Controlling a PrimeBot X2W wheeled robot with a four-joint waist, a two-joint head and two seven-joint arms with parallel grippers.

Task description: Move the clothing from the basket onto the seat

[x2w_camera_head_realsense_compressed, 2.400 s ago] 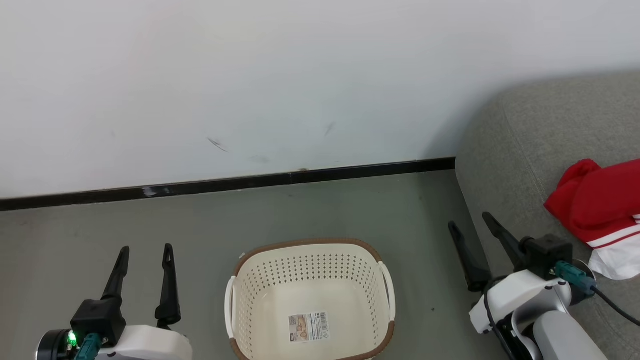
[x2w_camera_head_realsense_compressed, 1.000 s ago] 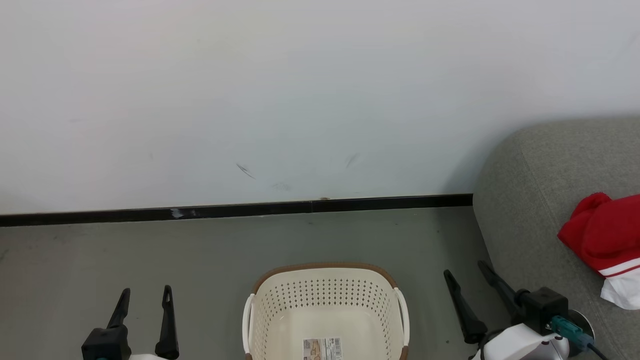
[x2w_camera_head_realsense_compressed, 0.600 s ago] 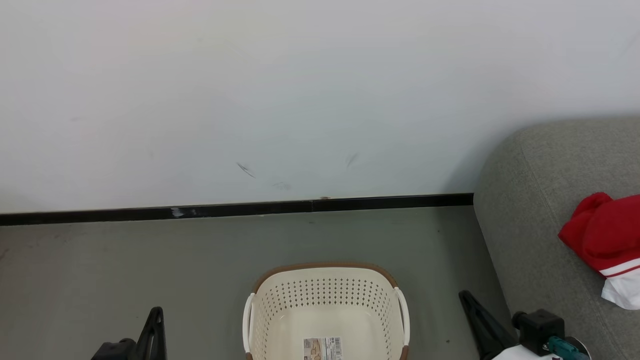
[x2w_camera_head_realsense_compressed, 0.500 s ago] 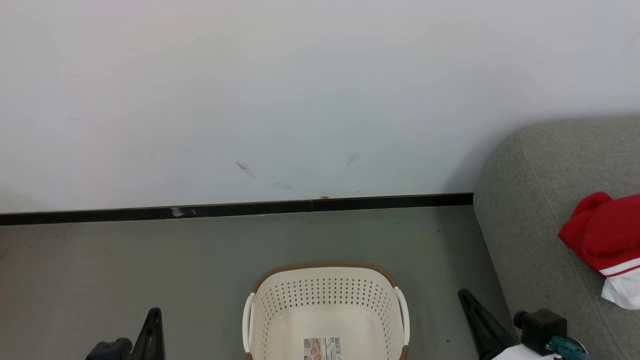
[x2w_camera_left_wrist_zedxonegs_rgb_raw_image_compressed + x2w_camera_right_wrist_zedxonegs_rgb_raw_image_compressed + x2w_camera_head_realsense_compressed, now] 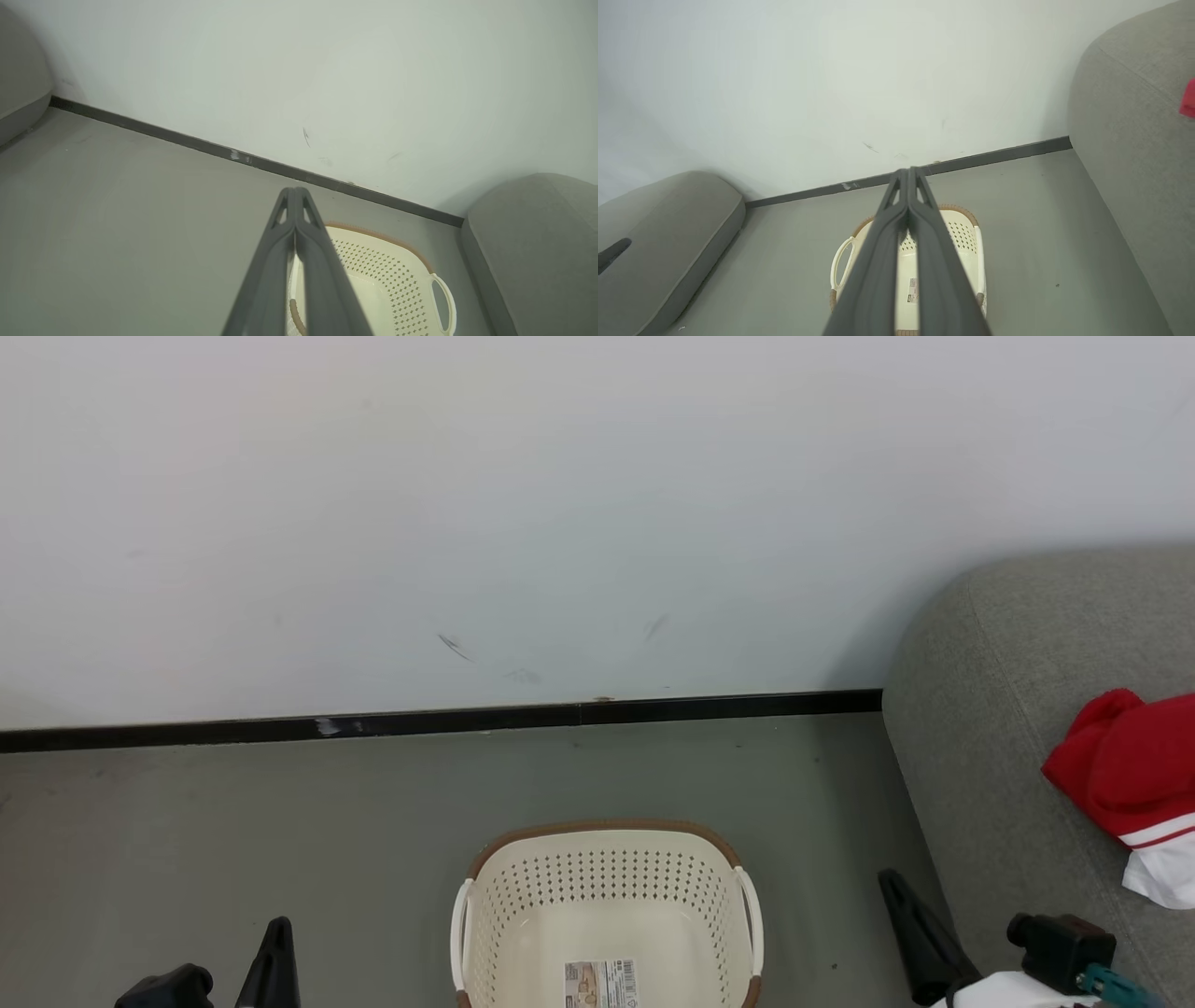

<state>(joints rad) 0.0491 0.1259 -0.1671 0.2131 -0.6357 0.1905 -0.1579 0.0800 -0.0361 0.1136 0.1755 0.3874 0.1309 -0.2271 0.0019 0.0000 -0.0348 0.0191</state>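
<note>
we find the left gripper [image 5: 295,207] and the right gripper [image 5: 907,186] each with jaws pressed together, holding nothing. the clothing [image 5: 1120,775], red with white bands, lies bunched on the grey sofa [image 5: 980,709], to the right of and beyond the right gripper, which is the nearer arm. its long axis cannot be judged, as the frame edge cuts the bundle. the laundry basket [image 5: 607,882] stands on the floor [image 5: 373,821] between the grippers. its bare bottom shows a barcode label [image 5: 602,982], print too small to read. we judge the transfer not yet done.
</note>
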